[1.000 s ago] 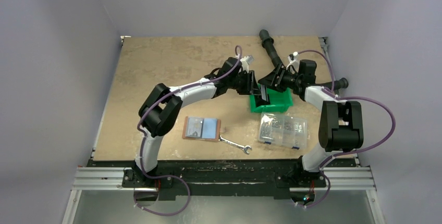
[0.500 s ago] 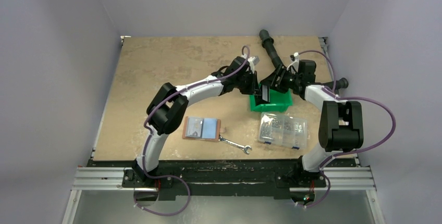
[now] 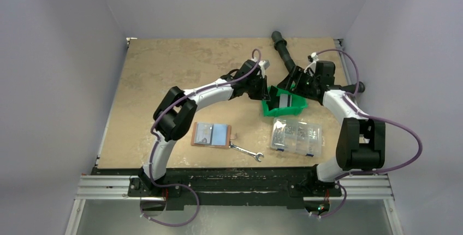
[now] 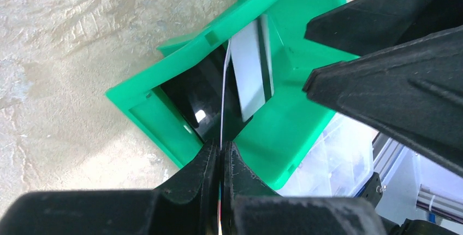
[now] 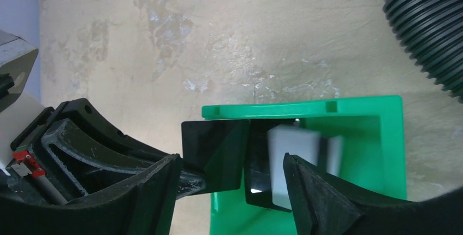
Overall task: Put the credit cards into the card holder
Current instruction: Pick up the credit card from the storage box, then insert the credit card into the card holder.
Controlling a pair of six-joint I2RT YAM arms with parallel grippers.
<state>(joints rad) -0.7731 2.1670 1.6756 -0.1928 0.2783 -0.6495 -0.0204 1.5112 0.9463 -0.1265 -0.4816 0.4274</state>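
My left gripper (image 4: 220, 148) is shut on a thin dark credit card (image 4: 223, 104), seen edge-on over the green bin (image 4: 164, 109). In the right wrist view that glossy dark card (image 5: 213, 153) stands upright at the bin's left rim (image 5: 360, 109). A pale card with a dark stripe (image 5: 292, 161) leans inside the bin, blurred. My right gripper (image 5: 232, 161) hangs open above the bin, touching nothing. In the top view the card holder (image 3: 197, 135) lies spread open near the table's front, a light blue card (image 3: 219, 134) on its right half. My left gripper (image 3: 266, 92) and right gripper (image 3: 289, 87) meet over the bin.
A clear compartment box (image 3: 296, 136) sits just in front of the green bin (image 3: 284, 108). A wrench (image 3: 245, 152) lies right of the card holder. A black ribbed hose (image 3: 284, 49) runs behind the bin and shows close above it (image 5: 426, 22).
My left gripper reached the bin and shut on the dark card. My right gripper opened wider and drew back to the right. The pale card now leans in the bin.
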